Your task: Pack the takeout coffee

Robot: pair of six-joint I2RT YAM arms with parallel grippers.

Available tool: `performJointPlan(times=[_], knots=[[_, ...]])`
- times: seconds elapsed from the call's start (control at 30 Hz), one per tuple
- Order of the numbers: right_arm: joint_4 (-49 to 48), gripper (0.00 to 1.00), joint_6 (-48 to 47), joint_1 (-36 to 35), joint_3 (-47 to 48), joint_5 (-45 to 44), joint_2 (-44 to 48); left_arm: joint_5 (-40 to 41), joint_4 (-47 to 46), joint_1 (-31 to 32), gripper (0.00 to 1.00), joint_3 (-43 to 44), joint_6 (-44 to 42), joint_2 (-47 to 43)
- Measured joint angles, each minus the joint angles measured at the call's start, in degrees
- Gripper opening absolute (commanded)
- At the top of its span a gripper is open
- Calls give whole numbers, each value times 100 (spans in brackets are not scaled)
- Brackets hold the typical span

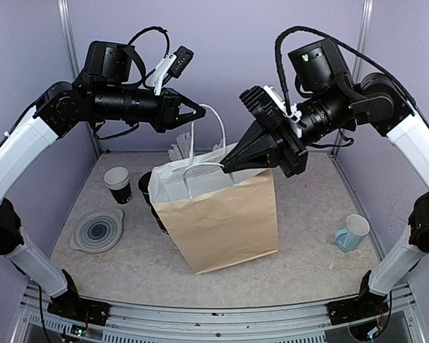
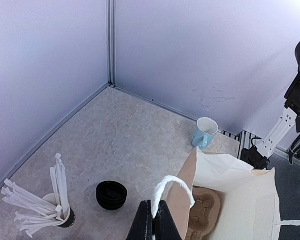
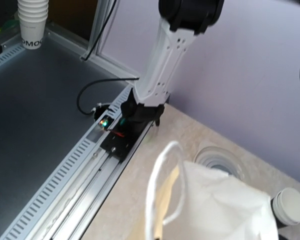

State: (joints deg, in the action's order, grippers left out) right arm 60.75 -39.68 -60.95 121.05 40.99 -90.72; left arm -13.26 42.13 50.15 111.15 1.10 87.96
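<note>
the left arm reaches in from the left with its forearm level above the table. the left gripper (image 1: 202, 112) is clenched on the top of a white cord handle (image 2: 172, 186), holding the loop above the tall brown paper bag with a white lining (image 1: 229, 221). the right arm bends down from the right with its wrist tilted. the right gripper (image 1: 224, 168) is closed to a point at the bag's white rim, where a second cord lies; whether it pinches cord or paper cannot be told.

the small black paper cup with a black plastic lid (image 1: 144, 187) stands on the speckled beige table (image 1: 314, 207) outside the bag. it is just beside the bag's left side, between it and the stack of white-rimmed black cups (image 1: 118, 184).

only the left wrist view looks into the bag's mouth, where a moulded tan pulp cup carrier (image 2: 206, 210) sits inside. it also shows a dark cup stuffed with white paper-wrapped straws (image 2: 50, 207). the right wrist view looks past the bag's creased white top to the slotted metal rail (image 3: 90, 165) under the left arm's base.

a round grey ribbed dish (image 1: 98, 230) lies flat at the left. a pale blue glossy mug with a handle (image 1: 354, 232) stands well apart on the right.
</note>
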Motion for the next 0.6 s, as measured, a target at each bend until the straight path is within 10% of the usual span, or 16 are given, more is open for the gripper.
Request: performJointPlan(times=[0.4,0.6], knots=[[153,0,-125,50,-181,20,-144,17,168,-17,0,-24,-17,181],[168,45,-101,160,-629,4,-144,109,149,-105,58,-463,-72,179]])
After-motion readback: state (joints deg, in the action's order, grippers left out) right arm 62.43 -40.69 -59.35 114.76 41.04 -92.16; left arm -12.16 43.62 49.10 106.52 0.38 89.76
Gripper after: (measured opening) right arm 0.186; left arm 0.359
